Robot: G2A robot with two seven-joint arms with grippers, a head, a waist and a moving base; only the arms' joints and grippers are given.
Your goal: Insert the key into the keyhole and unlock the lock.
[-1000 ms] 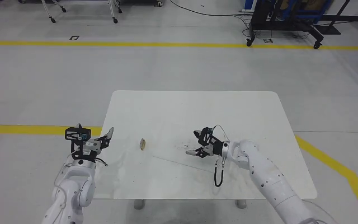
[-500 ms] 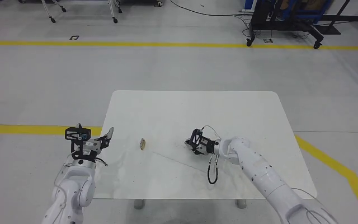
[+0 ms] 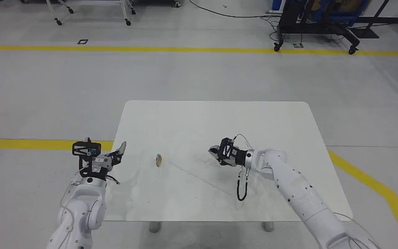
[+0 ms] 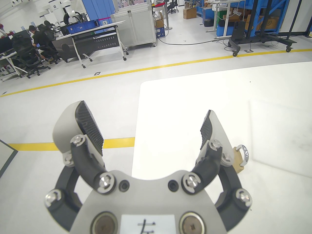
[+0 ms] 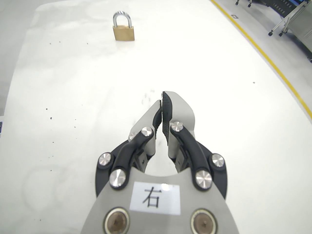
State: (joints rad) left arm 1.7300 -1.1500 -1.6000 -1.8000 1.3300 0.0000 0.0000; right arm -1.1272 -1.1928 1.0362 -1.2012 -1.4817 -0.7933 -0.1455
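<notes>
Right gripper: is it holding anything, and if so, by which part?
It cannot be told. The right gripper is shut tight, but nothing clearly shows in its grip. The lock sits apart from it on the table, untouched.

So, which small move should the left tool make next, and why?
Probably bring the left tool over the lock and grip its body. This tool is open and near; the lock lies free, and the right tool is shut, apart from it.

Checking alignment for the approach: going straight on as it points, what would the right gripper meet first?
Probably only bare table: the shut right gripper aims slightly to one side of the padlock, so it looks set to pass beside it, though depth is unclear.
</notes>
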